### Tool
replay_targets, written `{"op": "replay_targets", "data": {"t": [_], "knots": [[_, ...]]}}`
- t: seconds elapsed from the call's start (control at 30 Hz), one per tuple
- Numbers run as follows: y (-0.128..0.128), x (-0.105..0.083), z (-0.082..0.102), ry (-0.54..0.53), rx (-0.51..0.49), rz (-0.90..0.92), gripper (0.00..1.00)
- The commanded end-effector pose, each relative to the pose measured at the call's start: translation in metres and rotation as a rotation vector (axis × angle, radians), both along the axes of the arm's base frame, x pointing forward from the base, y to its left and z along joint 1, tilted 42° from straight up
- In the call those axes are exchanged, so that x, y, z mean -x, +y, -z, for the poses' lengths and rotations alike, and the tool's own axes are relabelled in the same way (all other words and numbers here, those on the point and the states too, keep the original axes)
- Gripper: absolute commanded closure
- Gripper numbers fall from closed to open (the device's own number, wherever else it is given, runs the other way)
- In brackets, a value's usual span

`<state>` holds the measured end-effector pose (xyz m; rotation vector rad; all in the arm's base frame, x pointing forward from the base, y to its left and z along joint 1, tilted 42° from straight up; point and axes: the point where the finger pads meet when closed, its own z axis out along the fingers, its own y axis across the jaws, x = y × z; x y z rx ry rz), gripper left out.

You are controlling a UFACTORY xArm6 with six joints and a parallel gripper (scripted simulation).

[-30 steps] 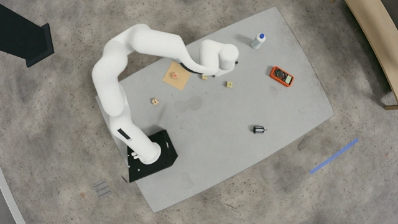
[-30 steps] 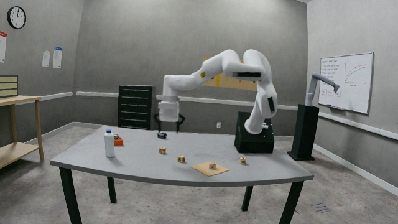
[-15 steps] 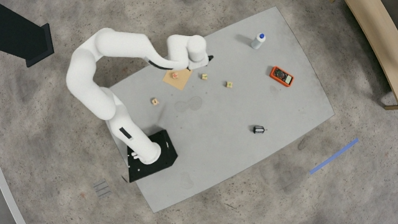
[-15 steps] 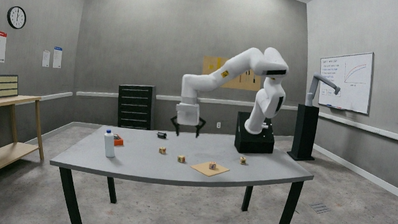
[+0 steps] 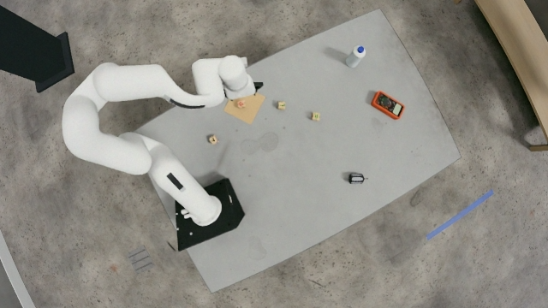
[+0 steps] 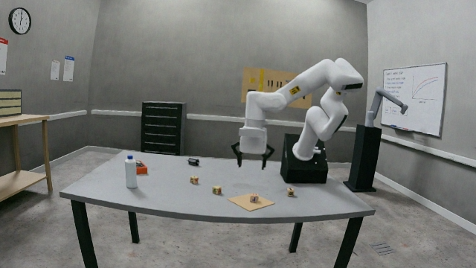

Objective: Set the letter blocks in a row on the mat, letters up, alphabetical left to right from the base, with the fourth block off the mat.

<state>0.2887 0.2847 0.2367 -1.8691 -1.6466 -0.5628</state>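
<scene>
A tan mat (image 5: 245, 108) lies at the table's far left side; it also shows in the side view (image 6: 251, 202). One wooden block with a red mark (image 5: 241, 103) (image 6: 254, 198) sits on the mat. Three more wooden blocks lie off the mat: one nearer the robot base (image 5: 212, 139) (image 6: 290, 191), one just right of the mat (image 5: 281, 105) (image 6: 216, 190), one further right (image 5: 315, 115) (image 6: 193, 180). My gripper (image 6: 252, 160) is open and empty, high above the table near the mat; from above black finger parts show beside the wrist (image 5: 235, 79).
A white bottle (image 5: 355, 56) (image 6: 130, 171), an orange multimeter (image 5: 387, 104) (image 6: 140, 167) and a small black object (image 5: 356, 178) (image 6: 193, 161) stand on the table. The black robot base box (image 5: 210, 214) sits at the table's near corner.
</scene>
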Motion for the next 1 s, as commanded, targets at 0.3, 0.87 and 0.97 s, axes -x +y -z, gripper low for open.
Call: {"op": "replay_targets", "data": {"t": [0.3,0.87,0.97], "knots": [[-0.001,0.022,-0.004,0.001,-0.002,0.024,0.0],[0.031,0.025,0.03,0.002,-0.002,0.024,0.0],[0.031,0.025,0.03,0.002,-0.002,0.024,0.31]]}}
